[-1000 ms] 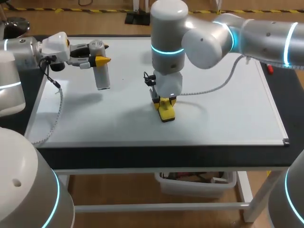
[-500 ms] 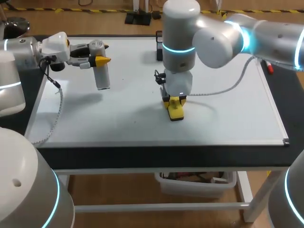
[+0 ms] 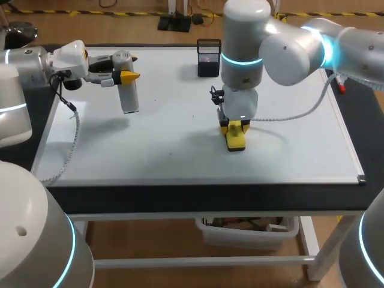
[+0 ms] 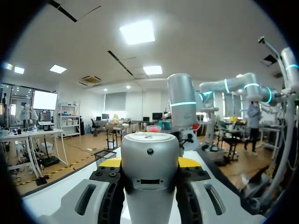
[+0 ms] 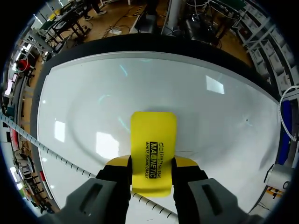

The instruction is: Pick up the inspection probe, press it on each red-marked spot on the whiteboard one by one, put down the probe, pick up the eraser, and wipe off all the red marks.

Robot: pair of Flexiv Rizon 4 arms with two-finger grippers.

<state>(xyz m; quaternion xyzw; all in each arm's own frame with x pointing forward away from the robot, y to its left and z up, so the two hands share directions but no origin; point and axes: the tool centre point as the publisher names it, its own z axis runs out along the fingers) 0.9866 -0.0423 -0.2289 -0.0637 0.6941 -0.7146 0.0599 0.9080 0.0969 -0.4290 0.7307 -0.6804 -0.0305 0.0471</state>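
The inspection probe (image 3: 129,91), a pale grey cylinder, hangs above the left part of the whiteboard (image 3: 180,153). My left gripper (image 3: 127,67) is shut on its upper end; in the left wrist view the probe (image 4: 150,177) fills the gap in the left gripper (image 4: 150,163). My right gripper (image 3: 235,127) points straight down right of the board's middle, shut on the yellow eraser (image 3: 236,141), whose lower end meets the board. The right wrist view has the eraser (image 5: 152,144) in the right gripper (image 5: 152,164) over the whiteboard (image 5: 88,98). I see no red marks on the board.
A black box (image 3: 208,57) stands at the board's far edge, behind my right arm. A red pen (image 3: 341,87) lies on the dark table beyond the board's right edge. A white cable (image 5: 56,156) from my right arm hangs over the board.
My right arm has slid rightward across the board with the eraser, uncovering the black box behind it. My left arm and the probe have stayed where they were.
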